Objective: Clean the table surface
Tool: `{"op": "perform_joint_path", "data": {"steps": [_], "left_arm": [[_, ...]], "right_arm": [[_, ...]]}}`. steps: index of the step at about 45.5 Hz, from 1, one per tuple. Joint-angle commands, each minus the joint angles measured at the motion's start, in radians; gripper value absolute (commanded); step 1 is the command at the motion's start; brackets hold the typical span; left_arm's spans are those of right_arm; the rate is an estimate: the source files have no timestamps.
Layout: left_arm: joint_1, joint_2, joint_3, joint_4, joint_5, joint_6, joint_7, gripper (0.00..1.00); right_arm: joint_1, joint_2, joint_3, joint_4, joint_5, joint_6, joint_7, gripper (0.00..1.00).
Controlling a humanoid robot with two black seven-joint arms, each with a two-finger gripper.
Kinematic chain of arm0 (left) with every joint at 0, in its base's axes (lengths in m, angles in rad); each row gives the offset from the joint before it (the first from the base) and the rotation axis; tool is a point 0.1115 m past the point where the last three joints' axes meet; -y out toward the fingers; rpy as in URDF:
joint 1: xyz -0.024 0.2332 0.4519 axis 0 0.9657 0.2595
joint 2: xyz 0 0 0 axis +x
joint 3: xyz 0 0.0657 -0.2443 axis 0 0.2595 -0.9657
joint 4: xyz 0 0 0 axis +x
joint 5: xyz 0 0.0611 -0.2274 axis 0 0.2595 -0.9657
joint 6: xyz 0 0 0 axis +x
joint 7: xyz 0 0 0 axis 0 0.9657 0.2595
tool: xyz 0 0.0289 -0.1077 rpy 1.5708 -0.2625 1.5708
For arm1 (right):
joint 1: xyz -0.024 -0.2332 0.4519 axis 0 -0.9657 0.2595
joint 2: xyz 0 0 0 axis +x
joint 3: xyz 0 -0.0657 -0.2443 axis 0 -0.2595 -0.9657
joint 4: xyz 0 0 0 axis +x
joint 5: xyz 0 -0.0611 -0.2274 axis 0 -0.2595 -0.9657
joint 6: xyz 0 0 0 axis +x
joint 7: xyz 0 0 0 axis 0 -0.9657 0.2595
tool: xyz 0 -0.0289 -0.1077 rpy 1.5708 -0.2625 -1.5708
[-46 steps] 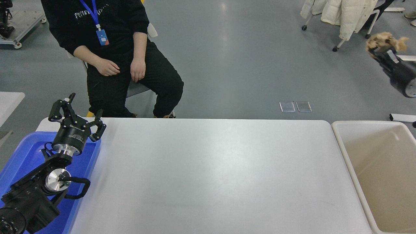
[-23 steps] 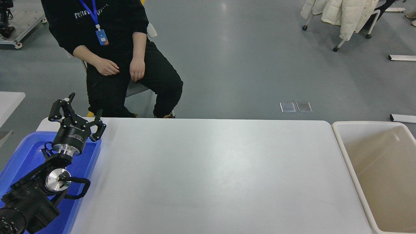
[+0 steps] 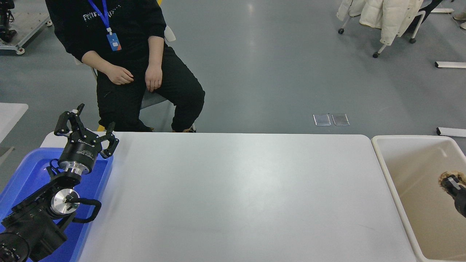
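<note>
Tabletop first, nearest us: the table surface (image 3: 233, 196), white and matte, runs nearly the full width of the view, and we see nothing lying on it. At its left end sits a blue tray (image 3: 22, 171), and over that tray our left arm is parked, its left gripper (image 3: 85, 129) pointing away from us with the fingers spread wide and nothing between them.

At the right end, just beside the table edge, stands a beige bin (image 3: 378, 160). Our right gripper (image 3: 451, 182) enters from the right edge of the view and hangs over the inside of the bin. A tan, fuzzy clump (image 3: 445, 176) sits at its tip. The jaws are clenched on that clump, not yet released, though only a small part of the gripper shows and it is half hidden by the fuzz.

We judge the step in hand to be the drop-off: the scrap is being carried into the bin. The next move calls for letting the clump fall well inside the bin walls, then drawing the arm clear. With the tabletop bare, we judge the task close to done once that is dropped.

Farther off, beyond the table's far edge, a person (image 3: 127, 65) in dark clothes sits on a chair with hands resting on the thighs. A pale coat (image 3: 386, 14) hangs over a wheeled rack at the far right.
</note>
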Motion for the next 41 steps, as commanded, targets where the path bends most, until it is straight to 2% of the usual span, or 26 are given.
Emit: {"op": "perform_joint_path", "data": {"steps": [1,5,17,23,31,34,36,41], "left_arm": [[0.0,0.0,0.0,0.0,0.001,0.0,0.0,1.0],[0.0,0.0,0.0,0.0,0.001,0.0,0.0,1.0],[0.0,0.0,0.0,0.0,0.001,0.0,0.0,1.0],[0.0,0.0,0.0,0.0,0.001,0.0,0.0,1.0],[0.0,0.0,0.0,0.0,0.001,0.0,0.0,1.0],[0.0,0.0,0.0,0.0,-0.001,0.0,0.0,1.0],[0.0,0.0,0.0,0.0,-0.001,0.0,0.0,1.0],[0.0,0.0,0.0,0.0,-0.001,0.0,0.0,1.0]], "right_arm": [[-0.027,0.023,-0.002,-0.002,0.001,-0.003,-0.002,0.0],[-0.027,0.023,0.002,-0.004,0.001,-0.017,-0.002,0.02],[-0.05,0.063,0.015,-0.001,0.004,-0.127,-0.001,0.59],[-0.05,0.074,0.016,-0.001,0.004,-0.23,-0.001,0.82],[-0.048,0.091,0.013,-0.001,0.004,-0.36,0.004,0.93],[-0.038,0.091,0.013,0.001,0.004,-0.364,0.004,0.94],[-0.028,0.091,0.015,0.001,0.004,-0.364,0.002,0.97],[0.056,0.083,0.021,-0.001,0.017,-0.353,-0.004,0.98]]}}
